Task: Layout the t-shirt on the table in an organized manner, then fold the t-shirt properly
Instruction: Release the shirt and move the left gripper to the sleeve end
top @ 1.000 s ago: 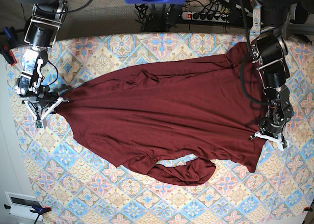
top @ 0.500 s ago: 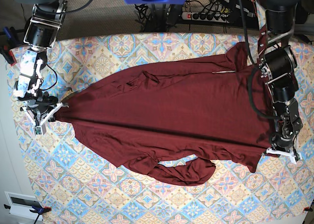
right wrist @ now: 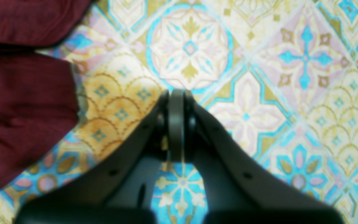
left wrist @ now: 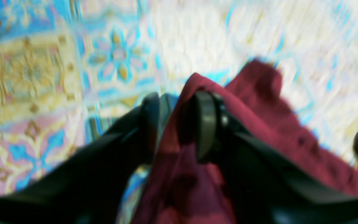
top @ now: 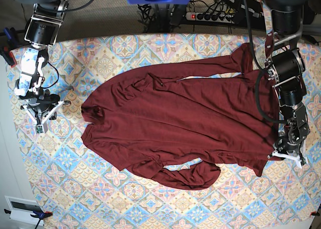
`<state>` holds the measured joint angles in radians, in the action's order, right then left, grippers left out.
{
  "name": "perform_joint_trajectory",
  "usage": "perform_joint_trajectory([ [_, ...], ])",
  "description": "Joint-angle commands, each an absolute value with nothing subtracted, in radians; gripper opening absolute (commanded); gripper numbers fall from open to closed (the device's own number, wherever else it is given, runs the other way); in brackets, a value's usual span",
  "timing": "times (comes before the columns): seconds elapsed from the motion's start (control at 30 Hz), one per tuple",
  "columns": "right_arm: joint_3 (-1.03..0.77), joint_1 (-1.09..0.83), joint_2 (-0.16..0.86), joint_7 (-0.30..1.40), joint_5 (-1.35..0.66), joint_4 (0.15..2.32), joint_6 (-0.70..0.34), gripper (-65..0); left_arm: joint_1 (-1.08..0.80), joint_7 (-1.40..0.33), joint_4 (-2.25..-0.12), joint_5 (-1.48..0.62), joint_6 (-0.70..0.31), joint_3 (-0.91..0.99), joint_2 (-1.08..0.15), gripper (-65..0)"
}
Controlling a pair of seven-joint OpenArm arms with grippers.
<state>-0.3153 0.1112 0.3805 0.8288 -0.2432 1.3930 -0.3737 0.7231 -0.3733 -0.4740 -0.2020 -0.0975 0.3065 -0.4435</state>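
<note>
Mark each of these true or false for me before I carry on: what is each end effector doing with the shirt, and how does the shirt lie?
1. The right end effector is gripping the t-shirt. False: it is off the fabric, over the patterned cloth.
2. Part of the t-shirt runs up between the fingers of the left end effector. True.
3. The t-shirt is folded into a neat rectangle. False: it is spread out, with uneven edges and creases.
4. The t-shirt is a plain dark maroon. True.
</note>
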Motion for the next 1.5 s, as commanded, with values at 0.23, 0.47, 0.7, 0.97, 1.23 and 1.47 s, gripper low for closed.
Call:
perform_joint_trajectory([
  [0.23, -0.320, 0.134, 0.403, 0.809, -0.251, 1.411, -0.372, -65.0, 0.598, -0.495, -0.750, -0.262, -0.107, 0.374, -0.509, -34.8],
  [0.47, -0.320, 0.131, 0.403, 0.811, -0.251, 1.435, -0.372, -65.0, 0.246, -0.690, -1.251, -0.420, -0.107, 0.418, -0.509, -34.7],
  [0.7, -0.255, 0.097, 0.401, 0.803, -0.251, 1.475, -0.372, -65.0, -0.096, -0.892, -1.658, -0.618, -0.107, 0.552, -0.501, -34.7],
  [0.97, -0.240, 0.097, 0.400, 0.802, -0.251, 1.475, -0.372, -65.0, -0.440, -0.931, -1.908, -0.782, -0.107, 0.648, -0.444, -34.7],
  [1.23, -0.240, 0.096, 0.380, 0.803, -0.251, 1.477, -0.372, -62.4, -0.564, -0.929, -1.917, -0.782, -0.107, 0.650, -0.357, -34.7],
  [1.47, -0.240, 0.061, 0.358, 0.803, -0.251, 1.506, -0.372, -57.8, -0.535, -0.921, -1.836, -0.777, -0.107, 0.587, -0.335, -34.7],
])
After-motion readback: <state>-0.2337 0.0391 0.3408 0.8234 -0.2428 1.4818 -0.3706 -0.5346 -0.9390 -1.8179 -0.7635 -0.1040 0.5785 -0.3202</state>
